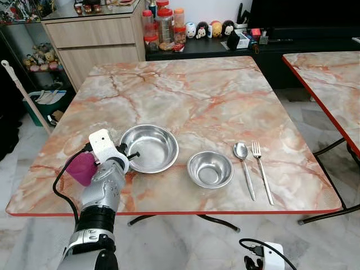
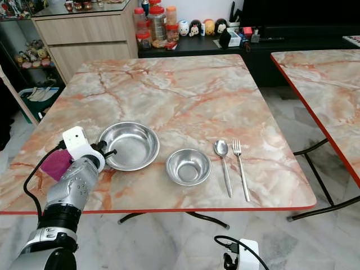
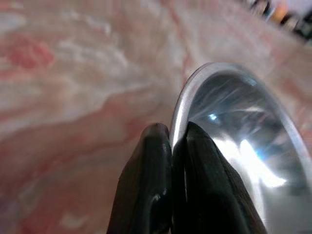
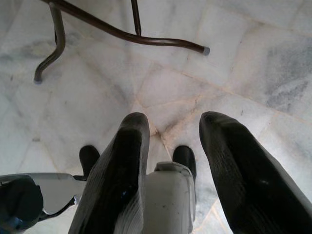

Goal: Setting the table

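Observation:
A large steel bowl point(image 1: 149, 147) sits on the marble table point(image 1: 185, 84) near its front left. My left gripper point(image 1: 132, 156) is shut on the bowl's near left rim; in the left wrist view the two black fingers point(image 3: 151, 170) pinch the rim point(image 3: 181, 105) between them. To the right lie a smaller steel bowl point(image 1: 210, 169), then a spoon point(image 1: 244, 169) and a fork point(image 1: 261, 171) side by side. A pink object point(image 1: 82, 167) rests on the table just left of my left wrist. My right gripper point(image 4: 170, 131) hangs open below table height, over the floor.
A second marble table point(image 1: 332, 84) stands to the right across a gap of tiled floor. Behind the table are a wooden cabinet point(image 1: 95, 39) and a dark shelf with jars point(image 1: 164, 28) and figurines. A pale stick point(image 1: 22, 93) leans at the left.

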Robot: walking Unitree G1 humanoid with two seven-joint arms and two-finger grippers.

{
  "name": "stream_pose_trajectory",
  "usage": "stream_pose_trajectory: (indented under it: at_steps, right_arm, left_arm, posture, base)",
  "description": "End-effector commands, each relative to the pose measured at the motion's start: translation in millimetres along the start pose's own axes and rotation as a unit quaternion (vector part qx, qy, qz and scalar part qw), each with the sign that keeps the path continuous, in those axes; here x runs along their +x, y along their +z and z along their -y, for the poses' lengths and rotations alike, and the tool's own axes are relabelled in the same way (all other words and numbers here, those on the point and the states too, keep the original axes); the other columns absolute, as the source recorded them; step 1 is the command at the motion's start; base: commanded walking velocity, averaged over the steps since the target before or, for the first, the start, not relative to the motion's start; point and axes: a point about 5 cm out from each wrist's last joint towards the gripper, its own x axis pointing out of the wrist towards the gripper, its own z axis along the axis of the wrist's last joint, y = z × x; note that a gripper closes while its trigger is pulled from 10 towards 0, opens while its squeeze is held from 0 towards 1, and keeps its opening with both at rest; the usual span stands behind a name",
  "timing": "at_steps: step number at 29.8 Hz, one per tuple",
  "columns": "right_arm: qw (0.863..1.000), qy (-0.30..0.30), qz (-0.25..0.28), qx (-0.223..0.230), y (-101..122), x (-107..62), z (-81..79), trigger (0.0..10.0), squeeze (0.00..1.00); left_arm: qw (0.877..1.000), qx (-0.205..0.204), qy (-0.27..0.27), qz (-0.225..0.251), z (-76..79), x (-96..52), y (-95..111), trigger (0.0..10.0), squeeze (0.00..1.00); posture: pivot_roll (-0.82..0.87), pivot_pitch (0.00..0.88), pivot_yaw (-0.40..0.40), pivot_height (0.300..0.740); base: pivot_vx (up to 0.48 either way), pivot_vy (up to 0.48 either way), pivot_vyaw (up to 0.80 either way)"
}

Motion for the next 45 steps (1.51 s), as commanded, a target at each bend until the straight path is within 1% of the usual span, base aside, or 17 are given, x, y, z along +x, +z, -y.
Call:
stream_pose_trajectory:
  at_steps: [1,4,5,6,7,9,11,12,13,15,18,23,29,45]
  right_arm:
    - [1.000,0.001,-0.002,0.002,1.1,0.6,-0.4,10.0,0.00]
    - [1.000,0.001,0.000,0.002,2.5,1.1,-0.7,10.0,0.00]
    - [1.000,0.000,0.001,0.003,3.2,1.4,-1.0,10.0,0.00]
    - [1.000,0.000,0.001,0.003,3.2,1.4,-1.0,10.0,0.00]
    - [1.000,-0.002,0.005,0.006,4.9,1.9,-1.5,10.0,0.00]
    - [1.000,-0.003,0.011,0.011,7.5,2.8,-2.6,10.0,0.00]
    - [1.000,-0.002,0.018,0.017,10.5,3.9,-4.6,10.0,0.00]
    - [1.000,-0.001,0.020,0.018,11.4,4.3,-5.5,10.0,0.00]
    - [1.000,0.000,0.020,0.016,11.8,4.6,-6.5,10.0,0.00]
    - [1.000,-0.001,0.021,0.010,12.6,4.8,-6.8,10.0,0.00]
    - [1.000,-0.002,0.020,0.010,12.9,5.1,-7.0,10.0,0.00]
    - [1.000,-0.005,0.020,0.010,13.3,5.3,-7.1,10.0,0.00]
    - [1.000,-0.006,0.018,0.006,12.5,5.2,-6.8,10.0,0.00]
    - [1.000,-0.005,0.022,0.008,13.2,5.1,-6.9,10.0,0.00]
  left_arm:
    - [0.997,-0.028,-0.024,0.068,10.3,0.0,23.4,10.0,0.00]
    - [0.993,-0.027,-0.070,0.092,22.5,-3.0,25.1,10.0,0.00]
    - [0.991,-0.037,-0.084,0.101,27.0,-5.3,24.8,10.0,0.00]
    - [0.991,-0.037,-0.084,0.101,27.0,-5.3,24.8,10.0,0.00]
    - [0.987,-0.049,-0.100,0.118,32.6,-9.2,25.2,10.0,0.00]
    - [0.983,-0.046,-0.109,0.137,37.8,-12.6,25.7,10.0,0.00]
    - [0.980,-0.062,-0.113,0.153,41.2,-15.4,26.8,10.0,0.00]
    - [0.979,-0.062,-0.113,0.161,42.3,-16.5,27.7,10.0,0.00]
    - [0.978,-0.053,-0.112,0.170,42.8,-17.2,29.2,10.0,0.00]
    - [0.977,-0.046,-0.104,0.178,41.4,-17.5,30.1,10.0,0.00]
    - [0.974,-0.058,-0.105,0.194,40.0,-18.7,35.6,10.0,0.00]
    - [0.971,-0.050,-0.101,0.213,35.5,-17.9,44.2,10.0,0.00]
    - [0.969,-0.051,-0.097,0.223,34.1,-18.3,49.5,10.0,0.00]
    - [0.967,-0.054,-0.098,0.228,34.5,-19.5,49.9,10.0,0.00]
  posture:
    - [-0.14,0.000,0.035,0.740]
    - [-0.14,0.000,0.031,0.740]
    - [-0.14,0.000,0.031,0.740]
    - [-0.14,0.000,0.031,0.740]
    - [-0.14,0.000,0.031,0.740]
    - [-0.15,0.000,0.038,0.740]
    - [-0.15,0.000,0.038,0.740]
    - [-0.15,0.000,0.038,0.740]
    - [-0.15,0.000,0.038,0.740]
    - [-0.15,0.000,0.038,0.740]
    - [-0.16,0.000,0.044,0.740]
    - [-0.16,0.000,0.047,0.740]
    - [-0.15,0.000,0.044,0.740]
    - [-0.16,0.000,0.045,0.740]
  base:
    - [0.000,0.000,0.00]
    - [0.000,0.000,0.00]
    - [0.000,0.000,0.00]
    - [0.000,0.000,0.00]
    - [0.000,0.000,0.00]
    - [0.000,0.000,0.00]
    - [0.000,-0.272,0.00]
    - [0.000,-0.379,0.00]
    - [0.000,-0.375,0.00]
    - [0.000,-0.375,0.00]
    - [0.000,-0.384,0.00]
    - [0.000,-0.415,0.00]
    - [0.000,-0.426,0.00]
    - [0.000,-0.417,0.00]
